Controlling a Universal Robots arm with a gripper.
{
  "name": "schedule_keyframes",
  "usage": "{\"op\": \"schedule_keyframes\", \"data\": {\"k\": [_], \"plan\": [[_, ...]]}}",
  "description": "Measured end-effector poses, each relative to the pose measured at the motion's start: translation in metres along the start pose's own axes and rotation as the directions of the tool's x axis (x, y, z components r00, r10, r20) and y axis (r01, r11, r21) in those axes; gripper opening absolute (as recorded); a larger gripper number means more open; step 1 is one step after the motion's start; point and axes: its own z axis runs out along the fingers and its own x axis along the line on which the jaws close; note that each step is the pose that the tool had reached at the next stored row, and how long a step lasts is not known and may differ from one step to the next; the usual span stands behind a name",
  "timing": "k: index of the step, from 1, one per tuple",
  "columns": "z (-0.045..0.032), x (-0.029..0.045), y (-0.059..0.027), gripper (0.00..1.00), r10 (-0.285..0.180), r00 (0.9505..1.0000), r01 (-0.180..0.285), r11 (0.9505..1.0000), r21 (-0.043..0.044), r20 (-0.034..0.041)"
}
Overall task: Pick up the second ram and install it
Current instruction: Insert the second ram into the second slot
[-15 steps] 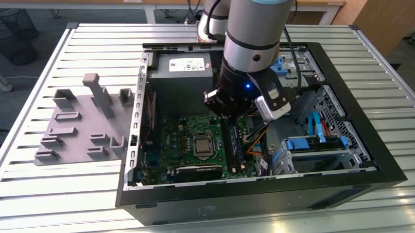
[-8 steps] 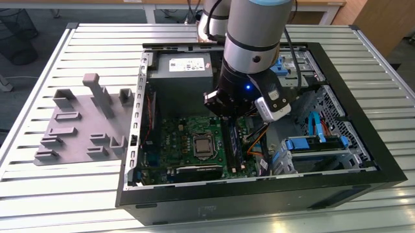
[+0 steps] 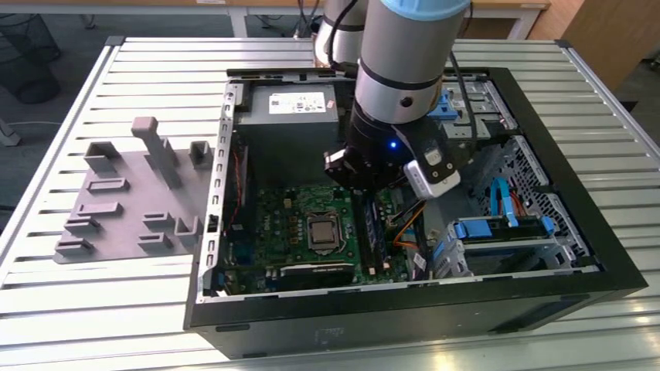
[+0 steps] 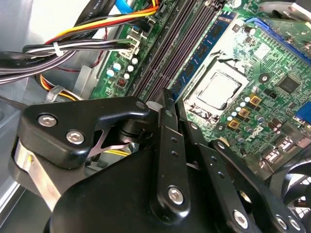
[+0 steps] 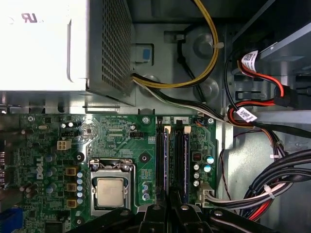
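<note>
While I watched the exterior view, the gripper [image 3: 363,193] hung low inside the open case [image 3: 577,255], right over the ram [image 3: 372,232]. The ram stood on edge in the slots beside the socket [image 3: 323,232], and the tray [image 3: 113,209] lay well apart outside the case. I judged the pick-up done and the seating in hand. That calls for straight downward pressure with the board square in its slot. The supply [image 3: 294,104] carried a white label, which I left unread.

From the second wrist view, I could tell that the pincer was together. Its tip met the slot rails [image 4: 167,58], with bundled cables [image 4: 73,48] just beside them.

Through the first wrist view, printed tags [image 5: 245,115] hung on the red cables.
</note>
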Motion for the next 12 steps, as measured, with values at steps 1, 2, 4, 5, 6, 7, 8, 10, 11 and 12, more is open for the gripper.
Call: {"op": "schedule_keyframes", "data": {"k": [1,2,4,5,6,7,8,10,11,12], "plan": [[0.0005,0.0000,-0.0004,0.14,0.000,1.0000,0.000,1.0000,0.0000,-0.0001],[0.0011,0.0000,-0.0009,0.14,0.000,1.0000,0.000,1.0000,0.0000,-0.0001],[0.0027,-0.0001,-0.0016,0.14,0.000,1.0000,0.000,1.0000,-0.0002,-0.0001],[0.0038,-0.0001,-0.0018,0.14,0.000,1.0000,0.000,1.0000,-0.0004,-0.0001],[0.0048,-0.0001,-0.0020,0.14,0.000,1.0000,0.000,1.0000,-0.0002,-0.0002],[0.0060,-0.0001,-0.0021,0.14,0.000,1.0000,0.000,1.0000,-0.0002,-0.0003],[0.0071,-0.0001,-0.0022,0.14,0.000,1.0000,0.000,1.0000,-0.0002,-0.0003],[0.0095,-0.0002,-0.0023,0.14,0.000,1.0000,0.000,1.0000,-0.0002,-0.0004],[0.0104,-0.0002,-0.0023,0.14,0.000,1.0000,0.000,1.0000,-0.0002,-0.0004],[0.0114,-0.0002,-0.0023,0.14,0.000,1.0000,0.000,1.0000,-0.0002,-0.0004]]}}
